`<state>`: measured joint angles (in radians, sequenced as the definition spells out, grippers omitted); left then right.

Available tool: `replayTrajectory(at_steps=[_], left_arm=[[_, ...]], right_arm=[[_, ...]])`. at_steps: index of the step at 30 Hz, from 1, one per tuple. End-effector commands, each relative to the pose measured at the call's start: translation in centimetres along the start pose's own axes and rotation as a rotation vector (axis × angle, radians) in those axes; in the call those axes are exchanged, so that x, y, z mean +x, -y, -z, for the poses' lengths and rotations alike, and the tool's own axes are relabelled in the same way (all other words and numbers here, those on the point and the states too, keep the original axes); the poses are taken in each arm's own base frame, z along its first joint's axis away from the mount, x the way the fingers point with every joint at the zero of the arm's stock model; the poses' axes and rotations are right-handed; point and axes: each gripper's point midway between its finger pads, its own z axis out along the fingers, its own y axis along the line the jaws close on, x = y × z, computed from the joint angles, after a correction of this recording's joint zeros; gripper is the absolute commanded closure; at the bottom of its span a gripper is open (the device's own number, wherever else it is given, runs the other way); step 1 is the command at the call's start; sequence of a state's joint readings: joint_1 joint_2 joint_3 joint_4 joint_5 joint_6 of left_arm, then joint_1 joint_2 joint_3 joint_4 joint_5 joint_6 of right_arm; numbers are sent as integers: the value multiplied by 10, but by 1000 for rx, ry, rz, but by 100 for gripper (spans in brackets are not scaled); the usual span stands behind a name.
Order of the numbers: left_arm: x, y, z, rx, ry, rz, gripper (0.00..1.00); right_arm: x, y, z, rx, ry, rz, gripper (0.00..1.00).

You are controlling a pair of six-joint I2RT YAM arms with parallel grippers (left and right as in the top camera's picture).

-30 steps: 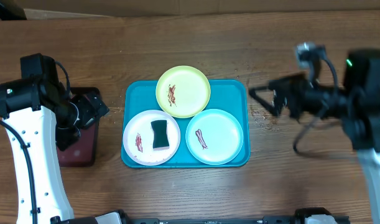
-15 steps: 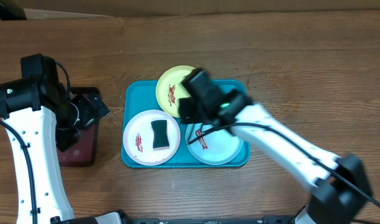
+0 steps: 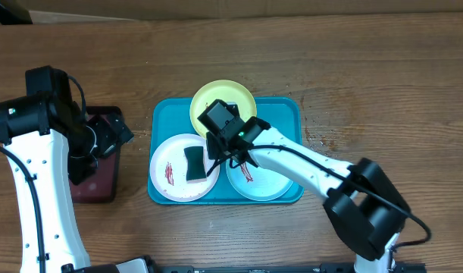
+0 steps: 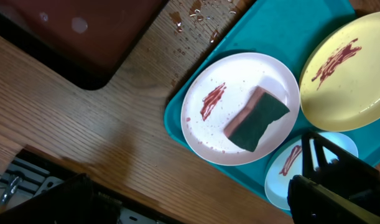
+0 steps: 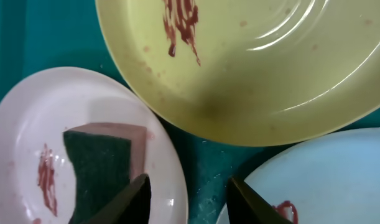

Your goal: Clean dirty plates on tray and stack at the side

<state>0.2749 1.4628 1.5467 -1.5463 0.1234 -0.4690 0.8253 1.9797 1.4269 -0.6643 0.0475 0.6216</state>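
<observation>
The turquoise tray (image 3: 163, 114) holds three plates, each streaked reddish-brown. The yellow-green plate (image 3: 229, 95) is at the back, the white plate (image 3: 170, 171) front left, the pale mint plate (image 3: 273, 178) front right. A dark green sponge (image 3: 193, 164) lies on the white plate. My right gripper (image 3: 223, 161) hangs low over the tray, open. In the right wrist view the right gripper (image 5: 190, 205) straddles the white plate's (image 5: 40, 118) right rim; one finger is by the sponge (image 5: 99, 165), the other at the mint plate's (image 5: 329, 177) edge. My left gripper (image 3: 117, 135) is wide open beside the tray, holding nothing.
A dark maroon tray (image 3: 95, 167) lies on the wooden table left of the turquoise one, under my left arm. Water drops (image 4: 196, 18) spot the wood between the two trays. My right arm crosses above the mint plate.
My right arm has swung in from the table's right side and dropped over the tray between the white and mint plates, its jaws narrowing. The left arm has not moved.
</observation>
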Motion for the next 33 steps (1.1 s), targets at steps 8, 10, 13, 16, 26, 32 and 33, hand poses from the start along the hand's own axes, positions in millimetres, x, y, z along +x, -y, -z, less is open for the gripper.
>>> replayTrajectory(at_steps=[8, 10, 13, 16, 26, 32, 33], left_arm=[[2, 3, -2, 6, -6, -20, 0], [1, 3, -2, 7, -5, -20, 0], [2, 3, -2, 6, -6, -20, 0], [2, 2, -2, 5, -9, -20, 0], [17, 31, -5, 91, -52, -165, 0], [35, 55, -23, 114, -83, -286, 12], [38, 58, -28, 118, -89, -300, 15]], right_arm=[[5, -10, -22, -30, -24, 28, 61], [7, -10, -25, -29, -26, 30, 61], [12, -7, -33, -21, -49, 30, 61], [19, -2, -40, -3, -70, 30, 61], [27, 2, -40, 10, -104, 31, 82], [26, 0, -40, 1, -105, 30, 92], [26, 0, -40, 1, -105, 30, 93]])
